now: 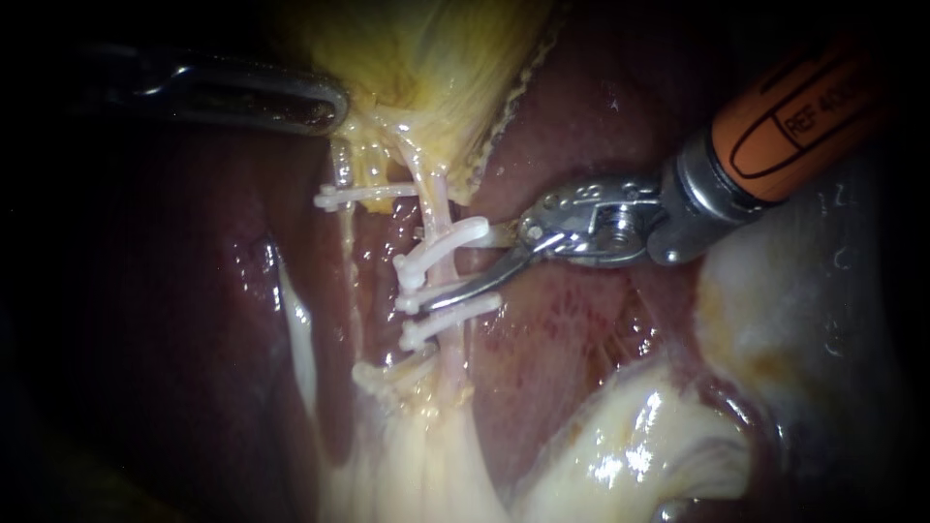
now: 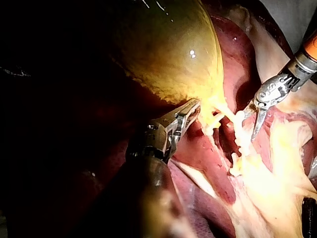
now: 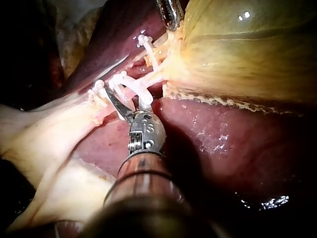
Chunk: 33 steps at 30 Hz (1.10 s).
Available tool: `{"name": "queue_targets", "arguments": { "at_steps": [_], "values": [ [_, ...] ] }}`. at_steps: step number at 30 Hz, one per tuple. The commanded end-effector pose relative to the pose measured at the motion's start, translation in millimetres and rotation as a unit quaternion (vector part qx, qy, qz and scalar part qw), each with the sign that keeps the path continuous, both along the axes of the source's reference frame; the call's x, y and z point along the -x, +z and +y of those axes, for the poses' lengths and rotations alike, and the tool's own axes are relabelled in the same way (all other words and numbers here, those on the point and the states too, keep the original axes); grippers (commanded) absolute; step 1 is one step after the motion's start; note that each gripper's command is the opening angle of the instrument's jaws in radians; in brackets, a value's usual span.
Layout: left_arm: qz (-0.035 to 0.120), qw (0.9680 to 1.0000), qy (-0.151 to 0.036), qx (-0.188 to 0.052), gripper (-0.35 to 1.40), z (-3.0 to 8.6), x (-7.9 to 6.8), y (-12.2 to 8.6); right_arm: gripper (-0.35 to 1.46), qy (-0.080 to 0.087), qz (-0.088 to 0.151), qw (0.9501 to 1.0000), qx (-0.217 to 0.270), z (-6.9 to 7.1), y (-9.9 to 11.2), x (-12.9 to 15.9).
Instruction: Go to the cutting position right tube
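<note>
Two pale tubes run from the gallbladder [image 1: 436, 48] down over the liver [image 1: 562, 329]. The right tube [image 1: 438, 208] carries three white clips [image 1: 441, 250]. The left tube [image 1: 344, 228] has a clip [image 1: 363, 194] high up and another [image 1: 386, 373] low down. My right instrument [image 1: 455, 271] comes in on an orange shaft, its blades open astride the right tube between clips; the lower blade lies along the middle clip, and the upper blade's tip is hidden behind the top clip. My left instrument [image 1: 325, 105] is shut on the gallbladder's neck and holds it up.
Pale fatty tissue [image 1: 630, 436] lies below the right instrument, and a whitish mass [image 1: 823, 310] lies under its shaft. In the right wrist view the right instrument [image 3: 130, 99] straddles the clipped tube, with the left instrument [image 3: 168, 12] ahead of it at the gallbladder [image 3: 237, 54].
</note>
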State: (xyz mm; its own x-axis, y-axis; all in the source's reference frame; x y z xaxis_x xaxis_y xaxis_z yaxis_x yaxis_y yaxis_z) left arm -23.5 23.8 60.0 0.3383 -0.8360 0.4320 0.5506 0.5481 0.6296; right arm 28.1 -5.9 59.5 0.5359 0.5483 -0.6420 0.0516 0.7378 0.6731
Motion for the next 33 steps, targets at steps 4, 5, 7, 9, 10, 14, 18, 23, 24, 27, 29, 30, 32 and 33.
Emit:
{"name": "queue_targets", "arguments": {
  "at_steps": [4,5,7,9,10,14,18,23,24,27,29,30,32,33],
  "values": [
    [0.0,1.0,0.0,0.0,-0.35,0.0,0.0,0.0,1.4,-0.001,0.001,0.9997,-0.025,-0.2,0.1,0.0],
    [0.0,1.0,0.0,0.0,-0.35,0.0,0.0,0.0,1.4,-0.002,0.003,0.9995,-0.032,-0.2,0.1,0.0],
    [0.0,1.0,0.0,0.0,-0.35,0.0,0.0,0.0,1.4,-0.003,0.006,0.9988,-0.048,-0.4,0.0,-0.1],
    [0.0,1.0,0.0,0.0,-0.35,0.0,0.0,0.0,1.38,-0.005,0.012,0.9981,-0.06,-0.5,-0.1,-0.2],
    [0.0,1.0,0.0,0.0,-0.35,0.0,0.0,0.0,1.38,-0.003,0.013,0.9978,-0.065,-0.6,-0.1,-0.3],
    [0.0,1.0,0.0,0.0,-0.35,0.0,0.0,0.0,1.38,-0.005,0.021,0.9955,-0.092,-0.9,-0.3,-0.9],
    [0.0,1.0,0.0,0.0,-0.35,0.0,0.0,0.0,1.33,-0.027,0.03,0.993,-0.111,-1.6,-0.3,-1.4],
    [0.0,1.0,0.0,0.0,-0.35,-0.1,0.0,-0.1,1.35,-0.019,0.049,0.9924,-0.112,-1.9,-0.2,-2.6],
    [0.0,1.0,0.0,0.0,-0.35,-0.1,0.0,-0.1,1.35,-0.015,0.055,0.9919,-0.114,-1.8,-0.2,-3.0],
    [0.0,1.0,0.0,0.0,-0.35,-0.1,0.1,-0.1,1.37,0.002,0.067,0.9911,-0.115,-1.7,-0.1,-3.8],
    [0.0,1.0,0.0,0.0,-0.35,-0.1,0.1,-0.1,1.4,0.016,0.077,0.9901,-0.116,-1.6,0.0,-4.6],
    [0.0,1.0,0.0,0.0,-0.35,-0.1,0.1,-0.1,1.42,0.022,0.084,0.9892,-0.118,-1.6,0.1,-4.9],
    [0.0,1.0,0.0,0.0,-0.35,-0.1,0.1,-0.1,1.43,0.033,0.101,0.9868,-0.122,-1.7,0.3,-5.6],
    [0.0,1.0,0.0,0.0,-0.35,-0.1,0.1,-0.1,1.43,0.037,0.108,0.9857,-0.124,-1.7,0.4,-5.8]
  ]
}}
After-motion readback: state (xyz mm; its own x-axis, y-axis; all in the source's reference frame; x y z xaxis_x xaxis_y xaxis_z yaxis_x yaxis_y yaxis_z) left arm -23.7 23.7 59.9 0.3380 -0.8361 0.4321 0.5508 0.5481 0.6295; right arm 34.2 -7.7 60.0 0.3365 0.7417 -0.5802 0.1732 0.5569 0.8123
